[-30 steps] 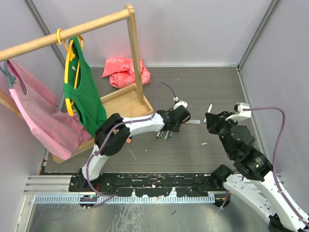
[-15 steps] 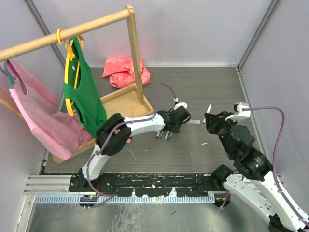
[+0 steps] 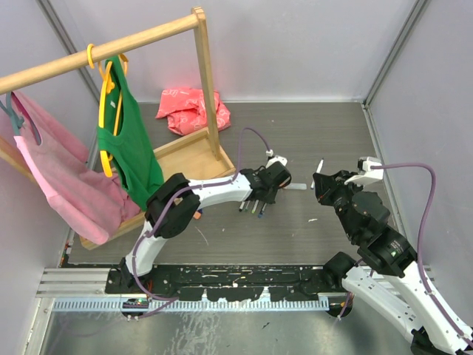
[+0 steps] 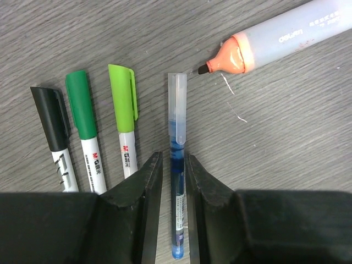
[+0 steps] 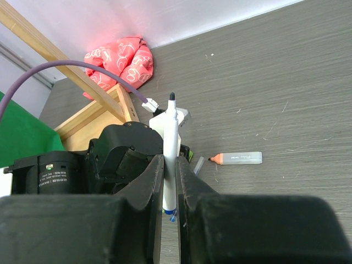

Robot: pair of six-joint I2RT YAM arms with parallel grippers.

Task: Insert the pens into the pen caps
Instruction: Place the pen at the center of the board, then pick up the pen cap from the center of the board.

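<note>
Blue pen (image 4: 177,126) lies at counter (image 4: 286,165) centre btwn jaws of your left pincer (image 4: 173,159), narrowly apart; right pincer (image 5: 169,162) clamps white pen (image 5: 171,126) upright. Risk: lift left skewed & a finger drags blue pen into lime pen (image 4: 124,110).

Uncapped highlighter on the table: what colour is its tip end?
The highlighter has an orange tip end, dark nib; best in left wrist view.

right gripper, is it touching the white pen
Touching. The right wrist view shows the right gripper clamped on the pen, with no gap on either side.
</note>
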